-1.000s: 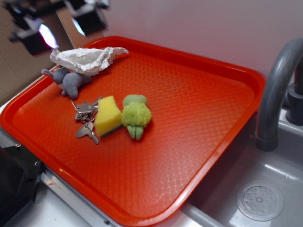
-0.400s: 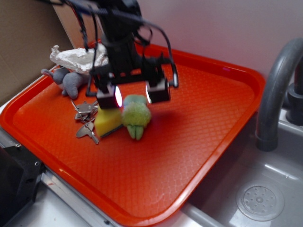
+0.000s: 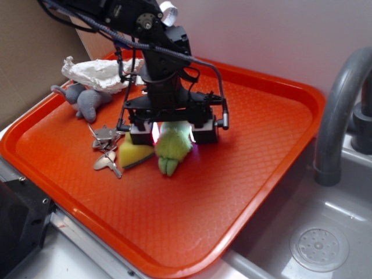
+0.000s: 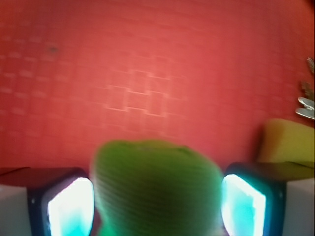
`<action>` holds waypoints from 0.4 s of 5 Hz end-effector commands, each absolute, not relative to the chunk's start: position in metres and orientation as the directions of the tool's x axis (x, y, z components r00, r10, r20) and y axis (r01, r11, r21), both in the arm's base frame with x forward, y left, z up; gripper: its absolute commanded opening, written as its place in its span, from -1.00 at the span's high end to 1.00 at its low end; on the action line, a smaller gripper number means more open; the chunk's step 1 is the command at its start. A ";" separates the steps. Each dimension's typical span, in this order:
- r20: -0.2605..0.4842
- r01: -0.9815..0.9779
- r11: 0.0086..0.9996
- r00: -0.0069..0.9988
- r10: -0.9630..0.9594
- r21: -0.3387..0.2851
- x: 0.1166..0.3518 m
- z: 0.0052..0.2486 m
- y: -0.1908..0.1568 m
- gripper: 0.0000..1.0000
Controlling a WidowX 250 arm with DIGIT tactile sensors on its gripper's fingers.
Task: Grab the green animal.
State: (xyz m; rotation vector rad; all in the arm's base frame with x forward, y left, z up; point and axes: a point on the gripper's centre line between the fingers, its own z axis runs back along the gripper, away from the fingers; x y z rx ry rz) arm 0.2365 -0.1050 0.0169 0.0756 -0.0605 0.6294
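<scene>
orange tray [image 3: 261,145] with a waffle texture fills most of the scene, set beside a grey sink [image 3: 325,232] with a curved faucet [image 3: 337,110] on the right; pale wall behind, brown board at far left.

black arm reaches down from the upper left to the tray's middle. fingers [image 3: 173,131] are lowered over the green animal [image 3: 172,144], one pad on each side of its body. exterior view: pads [image 3: 205,129] are spread about as wide as the toy, close to its flanks. wrist view: green animal [image 4: 156,189] sits between the two lit pads [image 4: 71,206], a thin gap showing on each side. cannot tell whether they press on it yet.

green animal lies on the tray floor, feet pointing toward the near rim. yellow sponge [image 3: 135,153] is just beside it on its left, touching or nearly so; its edge also shows in the wrist view [image 4: 288,142]. metal keys [image 3: 104,148] lie left of the sponge. grey plush [image 3: 84,99] is near the tray's far left corner, with crumpled white paper [image 3: 96,72] over it.
</scene>
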 end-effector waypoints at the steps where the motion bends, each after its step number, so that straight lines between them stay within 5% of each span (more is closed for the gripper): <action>1: 0.089 -0.589 0.806 0.807 0.584 0.059 0.227 0.021 -0.091 1.00; 2: 0.081 -0.551 0.834 0.831 0.550 -0.008 0.230 0.069 -0.075 1.00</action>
